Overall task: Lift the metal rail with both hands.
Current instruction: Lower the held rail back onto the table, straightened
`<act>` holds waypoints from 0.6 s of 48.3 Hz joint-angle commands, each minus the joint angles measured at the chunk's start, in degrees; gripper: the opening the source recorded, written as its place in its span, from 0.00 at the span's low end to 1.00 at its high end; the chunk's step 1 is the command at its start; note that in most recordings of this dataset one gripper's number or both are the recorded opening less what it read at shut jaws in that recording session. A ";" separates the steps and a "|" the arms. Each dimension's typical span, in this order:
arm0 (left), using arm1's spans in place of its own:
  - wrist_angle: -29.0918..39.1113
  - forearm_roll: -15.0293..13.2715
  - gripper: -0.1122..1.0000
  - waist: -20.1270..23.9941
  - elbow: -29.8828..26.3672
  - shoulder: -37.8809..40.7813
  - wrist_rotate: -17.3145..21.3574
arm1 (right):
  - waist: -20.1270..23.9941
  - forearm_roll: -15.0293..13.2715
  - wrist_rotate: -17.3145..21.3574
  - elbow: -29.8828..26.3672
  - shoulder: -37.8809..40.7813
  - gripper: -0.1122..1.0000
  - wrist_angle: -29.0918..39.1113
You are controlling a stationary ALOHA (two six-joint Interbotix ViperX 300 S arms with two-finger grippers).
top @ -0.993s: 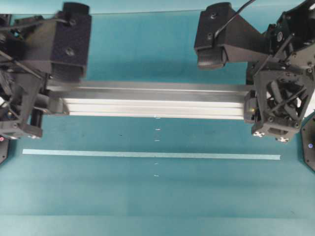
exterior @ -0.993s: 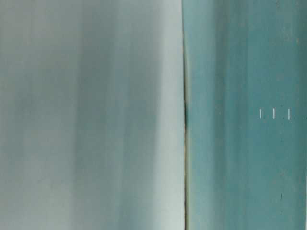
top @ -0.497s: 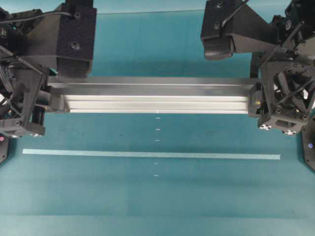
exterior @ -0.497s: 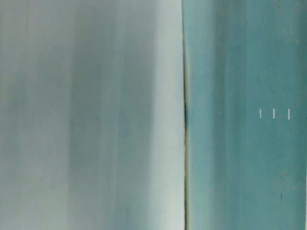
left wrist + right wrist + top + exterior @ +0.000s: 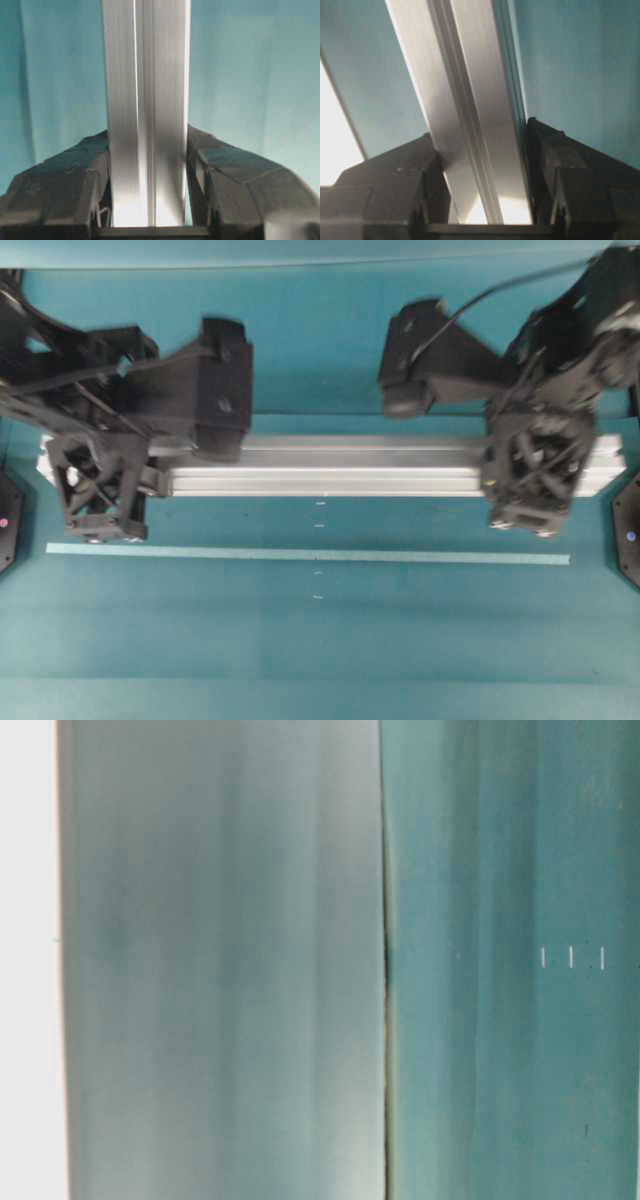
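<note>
Item one, the teal table surface (image 5: 320, 640), carries a thin pale-teal tape strip (image 5: 300, 555) running parallel to, and apart from, the long silver grooved aluminium rail (image 5: 330, 468), which spans most of the overhead view between your two arms. Item two, the black lattice-framed left gripper (image 5: 147, 175) is clamped across the rail near its left end, and the matching right gripper (image 5: 482, 175) is clamped across it near the right end. Lower both ends at one even pace so you keep the rail level, and hold your grip firm so neither end slips.
</note>
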 commanded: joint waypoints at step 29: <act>-20.92 0.26 0.37 0.09 18.72 0.53 0.09 | 0.26 -0.97 -5.62 21.36 2.72 0.47 -26.02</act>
